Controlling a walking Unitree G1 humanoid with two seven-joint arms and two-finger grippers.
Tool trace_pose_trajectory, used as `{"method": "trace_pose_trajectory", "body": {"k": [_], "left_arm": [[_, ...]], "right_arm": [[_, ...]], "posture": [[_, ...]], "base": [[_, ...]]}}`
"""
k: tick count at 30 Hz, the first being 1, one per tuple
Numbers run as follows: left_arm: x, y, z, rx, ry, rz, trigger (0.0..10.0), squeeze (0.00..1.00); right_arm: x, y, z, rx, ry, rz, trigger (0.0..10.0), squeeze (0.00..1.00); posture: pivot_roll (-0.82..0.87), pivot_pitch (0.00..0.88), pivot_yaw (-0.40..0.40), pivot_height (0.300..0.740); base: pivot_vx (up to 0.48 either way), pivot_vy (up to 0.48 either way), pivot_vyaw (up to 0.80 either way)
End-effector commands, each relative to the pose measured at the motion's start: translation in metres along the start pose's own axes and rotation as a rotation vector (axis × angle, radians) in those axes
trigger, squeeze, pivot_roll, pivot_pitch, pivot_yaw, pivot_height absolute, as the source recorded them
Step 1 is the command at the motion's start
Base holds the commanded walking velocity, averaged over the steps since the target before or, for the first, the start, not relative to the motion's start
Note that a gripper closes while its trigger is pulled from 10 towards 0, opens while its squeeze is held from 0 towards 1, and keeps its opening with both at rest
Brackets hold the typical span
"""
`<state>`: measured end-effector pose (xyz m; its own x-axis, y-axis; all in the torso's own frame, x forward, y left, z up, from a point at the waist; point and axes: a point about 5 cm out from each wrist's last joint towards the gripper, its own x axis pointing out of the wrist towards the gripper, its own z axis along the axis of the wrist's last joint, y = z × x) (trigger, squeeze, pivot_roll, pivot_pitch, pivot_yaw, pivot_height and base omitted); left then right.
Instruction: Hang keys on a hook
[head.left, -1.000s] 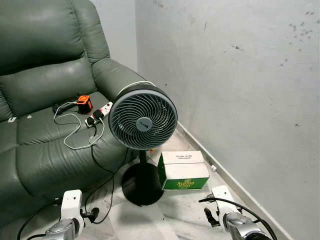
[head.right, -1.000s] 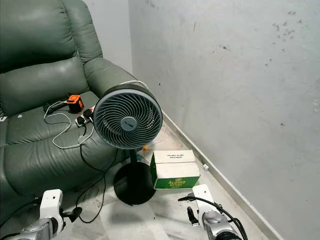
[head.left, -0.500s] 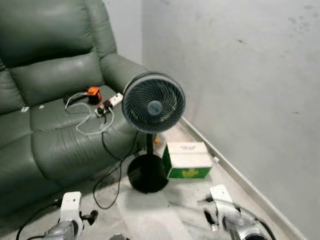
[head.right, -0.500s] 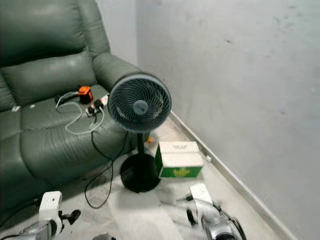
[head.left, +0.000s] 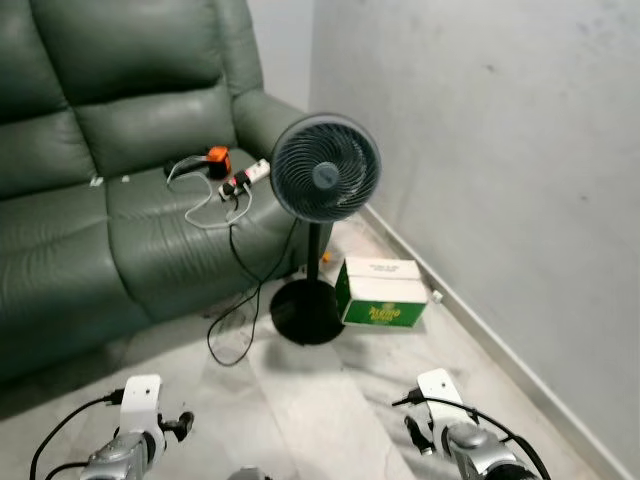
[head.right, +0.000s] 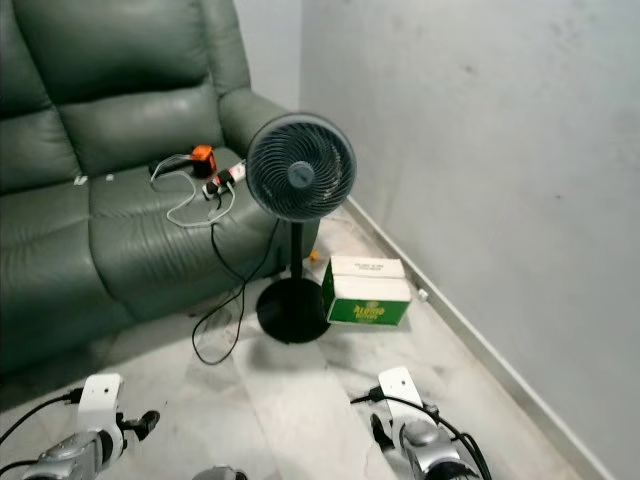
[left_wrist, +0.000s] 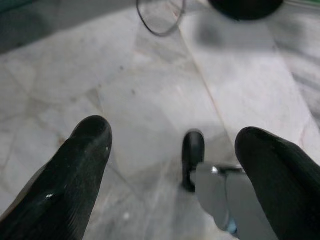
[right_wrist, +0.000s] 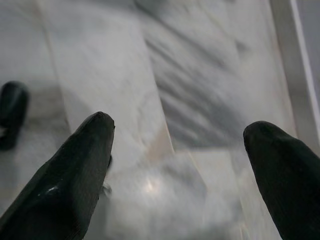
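Both grippers hang low w/ nothing in them: left gripper (left_wrist: 170, 165) has its two black fingers spread wide over bare marble floor (left_wrist: 150, 90), right gripper (right_wrist: 175, 165) likewise splayed apart, just pale veined tile between the tips. From the head cam, both silver wrists sit at the bottom edge, arms idle, pointing down.

Room ahead: green leather sofa (head.left: 110, 200) on the robot's left, an orange gadget (head.left: 217, 158) and a white power strip (head.left: 248, 177) on its seat w/ cables trailing down to the floor. Black pedestal fan (head.left: 325, 167) stands in front of the sofa arm; a green-and-white carton (head.left: 381, 293) sits on the floor touching or just beside the fan's base, near the grey wall (head.left: 500, 130).

Keys: can't spot any. Hook: none visible on that wall either.

Step in hand, I'd say: searching/walking, pre-pickup. Nothing grasped, so the task looks barely begun. Next move prob. calls for turning or walking on to locate the keys first, then the hook, before either arm needs to lift.
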<state>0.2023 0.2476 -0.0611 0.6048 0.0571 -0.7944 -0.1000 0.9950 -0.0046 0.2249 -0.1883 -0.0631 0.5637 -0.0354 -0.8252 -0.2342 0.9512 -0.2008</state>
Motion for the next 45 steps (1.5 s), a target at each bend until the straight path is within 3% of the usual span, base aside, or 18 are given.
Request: {"method": "trace_pose_trajectory", "body": {"k": [1, 6, 15, 19, 20, 21, 22, 25, 32, 35, 36, 37, 40, 41, 43, 45], "left_arm": [[0.0, 0.002, 0.0, 0.003, 0.001, 0.002, 10.0, 0.0], [0.0, 0.002, 0.0, -0.021, -0.001, 0.005, 10.0, 0.0], [0.0, 0.001, 0.001, -0.02, -0.006, 0.001, 10.0, 0.0], [0.0, 0.004, 0.003, 0.004, -0.008, 0.037, 10.0, 0.0], [0.0, 0.004, 0.004, 0.009, -0.018, 0.041, 10.0, 0.0], [0.0, 0.004, 0.005, 0.014, -0.028, 0.044, 10.0, 0.0], [0.0, 0.004, 0.005, 0.011, -0.032, 0.041, 10.0, 0.0], [-0.001, 0.005, 0.011, 0.035, -0.092, 0.059, 10.0, 0.0], [-0.003, 0.007, 0.02, 0.053, -0.192, 0.106, 10.0, 0.0], [-0.004, -0.007, 0.125, 0.072, -0.413, 0.05, 10.0, 0.0], [-0.004, -0.007, 0.125, 0.072, -0.413, 0.05, 10.0, 0.0], [-0.013, -0.015, 0.165, 0.123, -0.537, 0.039, 10.0, 0.0], [-0.02, -0.025, 0.184, 0.221, -0.632, 0.004, 10.0, 0.0], [-0.024, -0.032, 0.188, 0.239, -0.67, -0.085, 10.0, 0.0], [-0.03, -0.041, 0.193, 0.24, -0.73, -0.196, 10.0, 0.0], [-0.032, -0.043, 0.193, 0.237, -0.75, -0.207, 10.0, 0.0]], "right_arm": [[0.0, -0.002, 0.002, 0.024, -0.005, -0.003, 10.0, 0.0], [0.0, -0.001, 0.001, 0.1, -0.001, -0.009, 10.0, 0.0], [0.0, -0.001, 0.001, 0.046, 0.017, -0.005, 10.0, 0.0], [0.0, -0.004, 0.006, -0.019, -0.018, -0.046, 10.0, 0.0], [0.0, -0.005, 0.006, -0.003, -0.026, -0.067, 10.0, 0.0], [0.0, -0.004, 0.006, 0.118, -0.053, -0.072, 10.0, 0.0], [0.0, -0.004, 0.006, 0.166, -0.067, -0.079, 10.0, 0.0], [-0.001, -0.006, 0.011, 0.247, -0.146, -0.123, 10.0, 0.0], [-0.003, -0.006, 0.02, 0.249, -0.238, -0.093, 10.0, 0.0], [-0.018, -0.056, 0.115, 0.318, -0.463, -0.077, 10.0, 0.0], [-0.018, -0.056, 0.115, 0.318, -0.463, -0.077, 10.0, 0.0], [-0.032, -0.072, 0.152, 0.28, -0.579, -0.055, 10.0, 0.0], [-0.039, -0.074, 0.166, 0.234, -0.644, -0.031, 10.0, 0.0], [-0.041, -0.074, 0.171, 0.222, -0.67, -0.008, 10.0, 0.0], [-0.046, -0.072, 0.179, 0.217, -0.718, 0.039, 10.0, 0.0], [-0.049, -0.071, 0.184, 0.218, -0.749, 0.067, 10.0, 0.0]], "posture": [[0.1, 0.0, -0.048, 0.74], [0.09, 0.0, -0.049, 0.74], [0.09, 0.0, -0.048, 0.74], [0.09, 0.0, -0.047, 0.74], [0.09, 0.0, -0.047, 0.74], [0.09, 0.0, -0.047, 0.74], [0.09, 0.0, -0.047, 0.74], [0.09, 0.0, -0.046, 0.74], [0.09, 0.0, -0.04, 0.74], [0.07, 0.0, -0.032, 0.74], [0.07, 0.0, -0.032, 0.74], [0.07, 0.0, -0.032, 0.74], [0.06, 0.0, -0.031, 0.74], [0.06, 0.0, -0.029, 0.74], [0.07, 0.0, -0.025, 0.74], [0.07, 0.0, -0.023, 0.74]], "base": [[0.0, 0.0, 0.0], [0.0, 0.0, 0.0], [0.0, 0.0, 0.0], [0.0, 0.0, 0.0], [0.0, 0.0, 0.0], [0.0, 0.0, 0.0], [0.0, 0.0, 0.0], [0.0, 0.0, 0.0], [0.0, 0.0, 0.0], [0.0, 0.0, 0.0], [0.0, 0.0, 0.0], [0.0, 0.0, 0.0], [0.0, 0.0, 0.0], [0.0, 0.0, 0.0], [0.0, 0.0, 0.0], [0.0, 0.0, 0.0]]}}
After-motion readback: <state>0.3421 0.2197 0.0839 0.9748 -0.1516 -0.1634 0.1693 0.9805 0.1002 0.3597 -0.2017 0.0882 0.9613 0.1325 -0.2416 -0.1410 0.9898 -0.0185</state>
